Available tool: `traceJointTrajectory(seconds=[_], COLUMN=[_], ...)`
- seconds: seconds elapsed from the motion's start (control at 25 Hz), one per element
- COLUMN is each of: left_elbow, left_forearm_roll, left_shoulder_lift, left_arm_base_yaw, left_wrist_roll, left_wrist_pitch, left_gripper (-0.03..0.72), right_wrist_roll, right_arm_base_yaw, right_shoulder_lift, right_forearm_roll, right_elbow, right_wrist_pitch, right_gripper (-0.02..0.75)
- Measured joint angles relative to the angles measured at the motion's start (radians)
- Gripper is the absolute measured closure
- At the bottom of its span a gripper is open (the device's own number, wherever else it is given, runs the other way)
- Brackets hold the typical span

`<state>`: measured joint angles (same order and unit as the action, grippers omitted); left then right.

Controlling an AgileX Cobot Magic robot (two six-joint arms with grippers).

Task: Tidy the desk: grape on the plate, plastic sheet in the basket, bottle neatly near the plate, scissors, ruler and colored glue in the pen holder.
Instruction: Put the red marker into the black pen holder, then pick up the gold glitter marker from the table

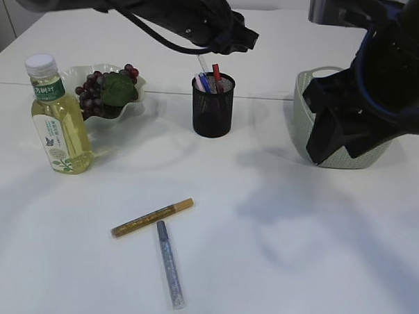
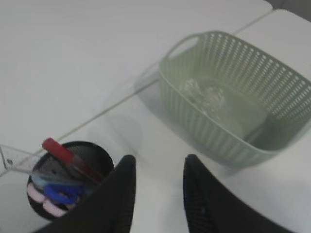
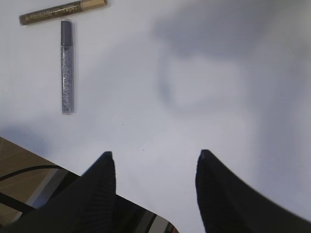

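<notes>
Dark grapes (image 1: 93, 91) lie on the pale green plate (image 1: 75, 72), and the yellow bottle (image 1: 58, 119) stands upright just left of it. The black pen holder (image 1: 213, 108) holds a red glue pen (image 2: 63, 154), the clear ruler (image 2: 13, 161) and blue-handled scissors (image 2: 60, 193). A clear plastic sheet (image 2: 204, 94) lies in the green basket (image 2: 233, 145). A gold glue pen (image 1: 152, 218) and a silver one (image 1: 170, 264) lie on the table at the front. My left gripper (image 2: 159, 162) hovers open and empty just right of the pen holder (image 2: 92, 155). The right gripper (image 3: 155, 155) is open and empty above bare table, right of both pens (image 3: 66, 68).
In the exterior view my right arm (image 1: 365, 101) covers most of the basket (image 1: 304, 91) at the right. My left arm (image 1: 188, 17) reaches across the back above the pen holder. The table's near edge (image 3: 29, 150) shows at the bottom left of the right wrist view.
</notes>
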<state>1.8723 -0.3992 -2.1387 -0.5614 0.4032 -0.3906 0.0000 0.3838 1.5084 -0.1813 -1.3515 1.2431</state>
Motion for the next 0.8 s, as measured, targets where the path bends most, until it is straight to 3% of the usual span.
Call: traceJointTrajectory(seconds=[0.52, 0.8], left_elbow=[0.001, 0.001], left_forearm_roll=[0.188, 0.346], left_shoulder_lift=[0.161, 0.161], left_arm_base_yaw=[0.000, 0.000], left_wrist_roll=[-0.023, -0.036], left_wrist_pitch=[-0.752, -0.840], left_gripper=[0.444, 0.445], right_wrist_roll=[0.000, 0.000], right_arm_base_yaw=[0.000, 0.000], right_shoulder_lift=[0.000, 0.000], right_forearm_roll=[0.000, 0.000], right_elbow=[0.000, 0.000], right_wrist_pitch=[0.000, 0.000], right_gripper=[0.315, 0.315])
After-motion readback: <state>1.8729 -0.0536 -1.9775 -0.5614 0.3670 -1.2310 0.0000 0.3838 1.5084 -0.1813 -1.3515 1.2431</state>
